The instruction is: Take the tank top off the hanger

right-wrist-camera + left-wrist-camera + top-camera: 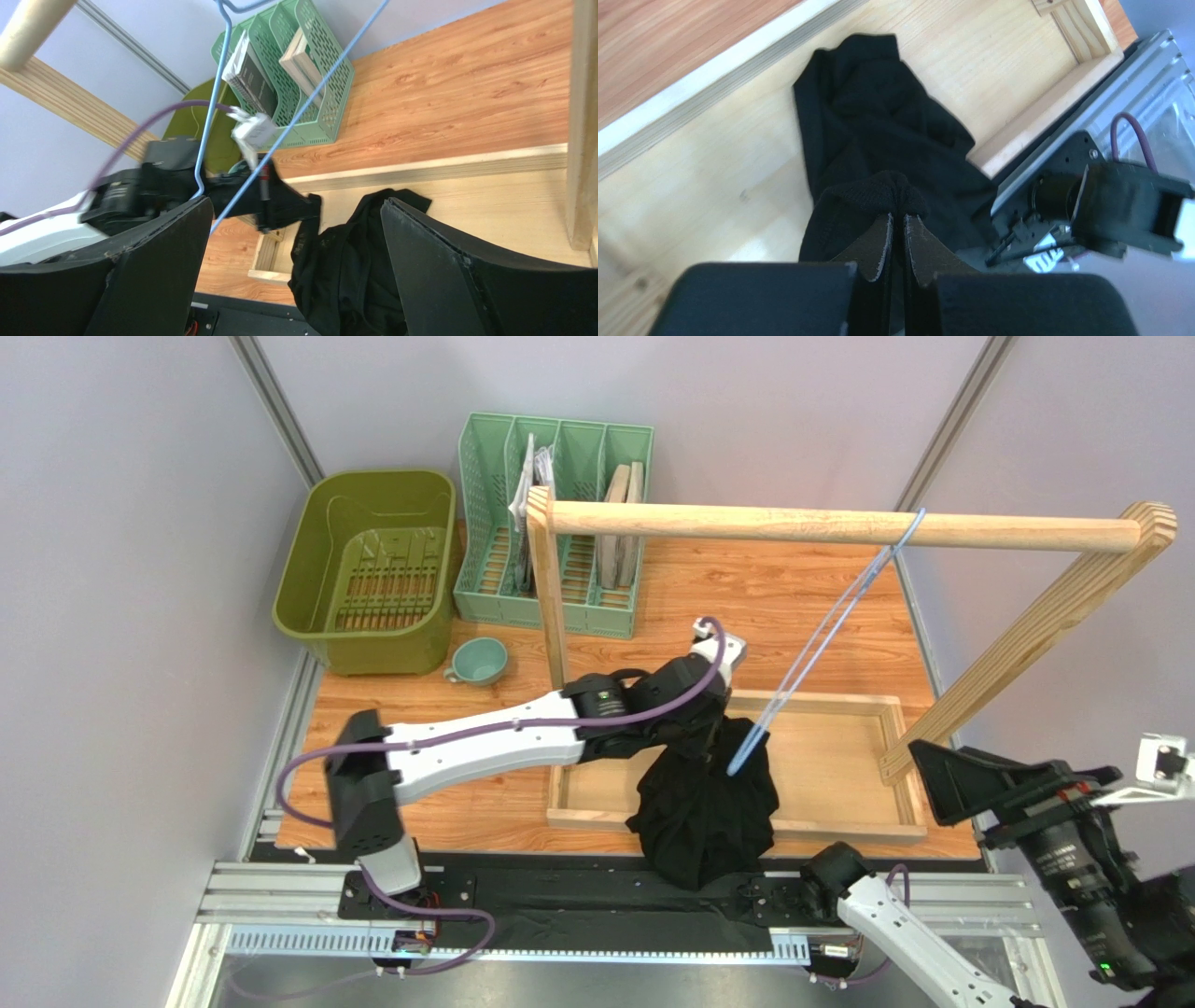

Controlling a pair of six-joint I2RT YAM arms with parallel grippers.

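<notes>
Left tool point(898, 222): clamped tight on a raised fold of the black tank top point(701, 819). Right tool point(295, 210): fingers spread wide, nothing between them, low at near right. Tank top heaped at near side of wooden tray point(842, 703), spilling over its front rim. Blue hanger point(745, 752) hooked on wooden rail point(842, 525), slanting down, low end just beside the heap; contact not discernible. Tray flat on bench point(786, 602).
</notes>
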